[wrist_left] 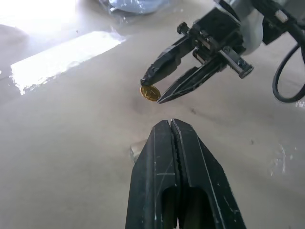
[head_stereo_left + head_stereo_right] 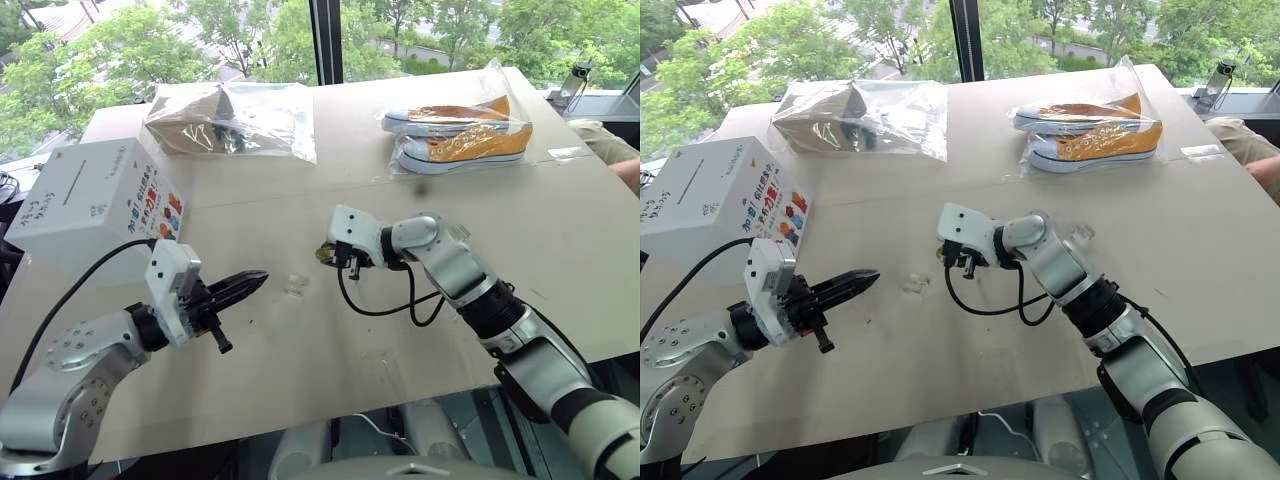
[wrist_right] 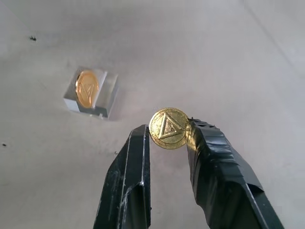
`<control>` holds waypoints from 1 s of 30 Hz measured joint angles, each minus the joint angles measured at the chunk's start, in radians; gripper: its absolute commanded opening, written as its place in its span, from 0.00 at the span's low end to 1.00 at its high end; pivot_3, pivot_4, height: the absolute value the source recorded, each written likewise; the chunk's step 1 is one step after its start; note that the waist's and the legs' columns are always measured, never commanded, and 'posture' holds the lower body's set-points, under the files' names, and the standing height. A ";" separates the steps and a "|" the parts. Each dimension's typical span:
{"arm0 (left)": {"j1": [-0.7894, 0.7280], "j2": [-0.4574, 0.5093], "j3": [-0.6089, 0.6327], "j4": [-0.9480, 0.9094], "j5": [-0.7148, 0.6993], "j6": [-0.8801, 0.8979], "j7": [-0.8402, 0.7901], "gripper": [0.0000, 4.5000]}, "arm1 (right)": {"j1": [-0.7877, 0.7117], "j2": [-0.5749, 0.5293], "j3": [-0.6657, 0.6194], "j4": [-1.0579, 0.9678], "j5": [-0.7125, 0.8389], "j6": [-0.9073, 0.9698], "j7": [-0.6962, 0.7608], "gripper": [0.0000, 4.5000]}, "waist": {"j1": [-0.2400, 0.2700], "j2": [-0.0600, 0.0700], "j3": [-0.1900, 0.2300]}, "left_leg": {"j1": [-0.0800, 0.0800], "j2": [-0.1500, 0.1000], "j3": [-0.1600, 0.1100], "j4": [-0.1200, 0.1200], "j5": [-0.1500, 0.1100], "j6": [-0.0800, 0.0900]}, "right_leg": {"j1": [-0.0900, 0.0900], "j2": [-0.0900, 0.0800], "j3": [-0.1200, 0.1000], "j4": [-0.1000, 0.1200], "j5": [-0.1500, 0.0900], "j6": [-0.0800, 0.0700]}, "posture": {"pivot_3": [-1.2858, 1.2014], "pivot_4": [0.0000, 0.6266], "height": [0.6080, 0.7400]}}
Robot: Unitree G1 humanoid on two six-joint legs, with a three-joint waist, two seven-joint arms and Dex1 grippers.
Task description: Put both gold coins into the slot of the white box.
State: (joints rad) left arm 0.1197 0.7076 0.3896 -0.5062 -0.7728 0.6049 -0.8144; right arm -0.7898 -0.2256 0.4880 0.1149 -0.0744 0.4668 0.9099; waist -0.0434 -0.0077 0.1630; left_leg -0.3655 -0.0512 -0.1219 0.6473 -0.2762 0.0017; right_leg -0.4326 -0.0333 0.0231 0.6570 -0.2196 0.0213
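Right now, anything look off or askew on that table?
Mostly fine. One gold coin is pinched by its edges at the very tips of the right gripper, a thin hold. The second coin stands on edge in a small clear case on the table. Left gripper is shut, empty.

Surface: a pale beige table (image 2: 300,350), with a faint seam running across it from left to right.
Bagged shoes: a pair of orange sneakers with white soles (image 2: 460,135) in a clear plastic bag, lying on their sides near the far right corner, one stacked in front of the other.
Second bag: a clear plastic bag (image 2: 235,120) holding something brown and dark, near the far edge, left of the middle and well apart from the sneakers.
Clear case: a small clear plastic case (image 3: 91,93) resting on the table's middle area.
Beyond the far edge: window panes with a dark upright frame (image 2: 325,40) and green trees outside.
Right edge: a person's arm (image 2: 625,170) just past it.
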 measured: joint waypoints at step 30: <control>-0.265 -0.153 -0.016 0.048 -0.231 0.141 0.296 0.37 | -0.005 0.046 -0.057 0.104 -0.141 -0.704 -0.288 0.13 | 0.003 -0.003 0.001 | 0.000 0.000 0.002 0.001 0.003 -0.005 | 0.000 0.001 0.002 0.001 0.000 0.000 | 0.52 0.24 1.00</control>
State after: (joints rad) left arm -0.1457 0.5549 0.3737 -0.4581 -1.0042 0.7458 -0.5188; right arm -0.7946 -0.1798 0.4307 0.2188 -0.2152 -0.2373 0.6223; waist -0.0408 -0.0109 0.1640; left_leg -0.3653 -0.0513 -0.1201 0.6478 -0.2732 -0.0034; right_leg -0.4325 -0.0327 0.0251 0.6575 -0.2195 0.0214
